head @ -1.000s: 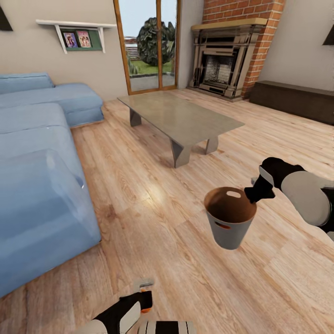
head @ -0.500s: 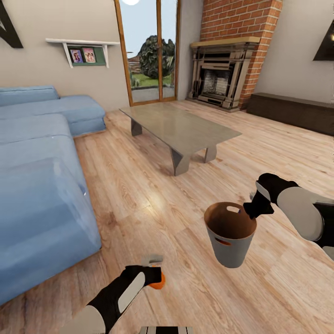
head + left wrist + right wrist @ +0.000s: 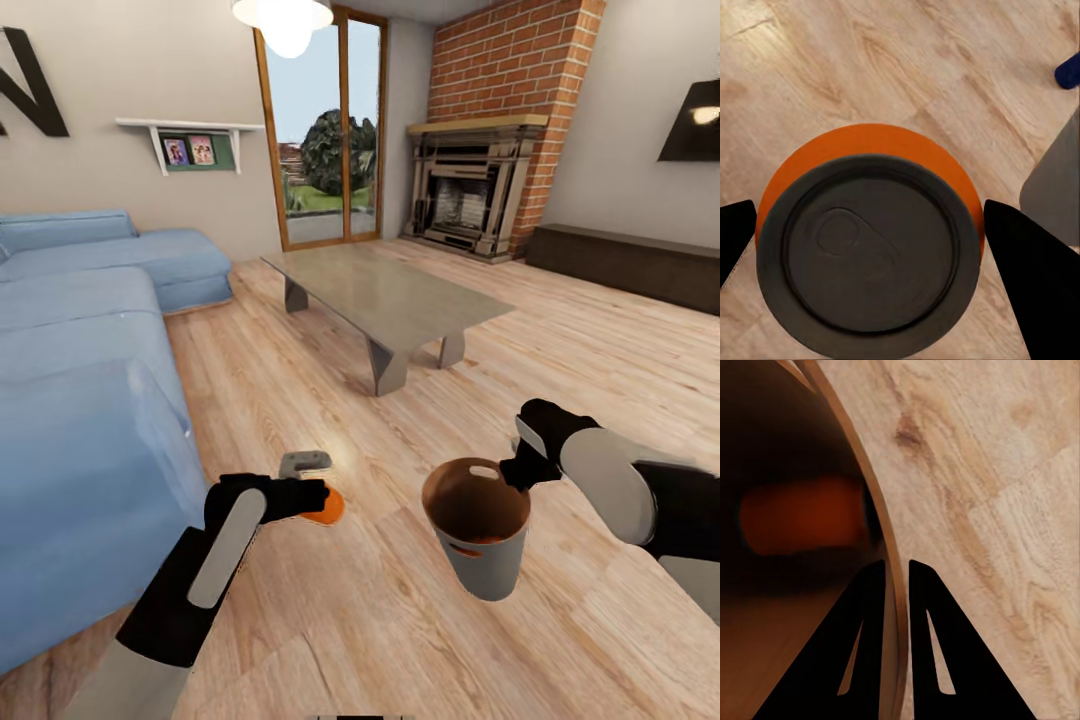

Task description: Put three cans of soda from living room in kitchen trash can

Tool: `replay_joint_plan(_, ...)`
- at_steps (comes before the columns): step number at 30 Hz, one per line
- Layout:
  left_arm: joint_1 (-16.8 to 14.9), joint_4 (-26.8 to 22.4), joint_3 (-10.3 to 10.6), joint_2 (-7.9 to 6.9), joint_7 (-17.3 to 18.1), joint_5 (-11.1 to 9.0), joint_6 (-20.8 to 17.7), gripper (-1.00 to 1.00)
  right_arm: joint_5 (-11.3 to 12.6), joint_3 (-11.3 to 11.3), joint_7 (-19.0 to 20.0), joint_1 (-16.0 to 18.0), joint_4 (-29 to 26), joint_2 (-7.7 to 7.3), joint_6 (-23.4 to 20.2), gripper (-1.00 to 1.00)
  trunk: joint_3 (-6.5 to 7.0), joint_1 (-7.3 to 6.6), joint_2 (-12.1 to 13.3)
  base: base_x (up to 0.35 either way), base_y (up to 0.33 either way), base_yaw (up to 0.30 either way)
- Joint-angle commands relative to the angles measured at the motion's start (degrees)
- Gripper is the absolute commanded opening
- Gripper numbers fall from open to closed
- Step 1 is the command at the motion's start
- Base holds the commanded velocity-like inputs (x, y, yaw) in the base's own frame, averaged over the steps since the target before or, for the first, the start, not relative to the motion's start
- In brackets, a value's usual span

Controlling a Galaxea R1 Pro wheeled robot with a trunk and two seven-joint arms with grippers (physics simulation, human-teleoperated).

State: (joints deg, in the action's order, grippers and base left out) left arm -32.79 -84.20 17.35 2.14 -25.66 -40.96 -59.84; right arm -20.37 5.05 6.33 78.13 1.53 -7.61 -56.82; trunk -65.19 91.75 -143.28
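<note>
Left gripper (image 3: pixel 312 497) risen, jaws clamping soda can (image 3: pixel 325 507), right gripper (image 3: pixel 512 470) pinching trash can (image 3: pixel 477 527) rim.

Sofa (image 3: pixel 90 330): soft sky blue, plain, running down the left.
Floor (image 3: pixel 330 620): pale honey wood planks with brown grain and knots.
Coffee table (image 3: pixel 385 290): grey-green glassy top on grey legs.
Fireplace (image 3: pixel 470 185): red brick chimney above a grey and black surround, far right.
Bench (image 3: pixel 630 262): dark brown, along the right wall.
Soda can (image 3: pixel 870 251): bright orange body, dark grey top in the left wrist view.
Trash can (image 3: pixel 478 535): copper-brown inside, grey outside, with an orange patch low down inside.
Right gripper (image 3: pixel 520 465): black.
Left gripper (image 3: pixel 310 497): black.
</note>
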Motion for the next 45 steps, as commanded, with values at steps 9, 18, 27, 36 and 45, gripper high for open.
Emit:
replay_joint_plan(9,0.0,-2.8,-1.3,-0.03,-0.4,-0.2,-0.2,-1.00,-0.4,-0.5,-12.8,-2.8,0.1,3.41,5.9,-1.00,1.76,-1.40,2.4,0.000,0.000,0.000)
replay_joint_plan(18,-0.1,-3.0,-0.9,1.29,-0.4,-4.2,-0.2,-1.00,6.4,-0.4,-27.2,-5.1,0.3,5.09,10.8,-1.00,3.37,-3.37,6.1,0.000,0.000,0.000)
replay_joint_plan(27,-0.2,-3.0,-0.8,4.07,0.1,-7.0,-0.2,-1.00,8.1,-0.4,-35.1,-7.1,0.5,7.43,14.8,-1.00,4.99,-5.35,9.7,0.000,0.000,0.000)
replay_joint_plan(36,-0.1,-3.7,-0.2,5.15,4.6,-7.2,-0.2,-1.00,8.3,-0.4,-37.9,-8.7,0.7,8.70,17.2,-1.00,6.60,-7.33,13.3,0.000,0.000,0.000)
replay_joint_plan(45,-0.1,-4.4,1.5,5.29,8.0,-9.3,-0.2,-1.00,8.3,-0.4,-38.0,-9.7,0.8,9.61,18.3,-1.00,8.22,-9.30,16.9,0.000,0.000,0.000)
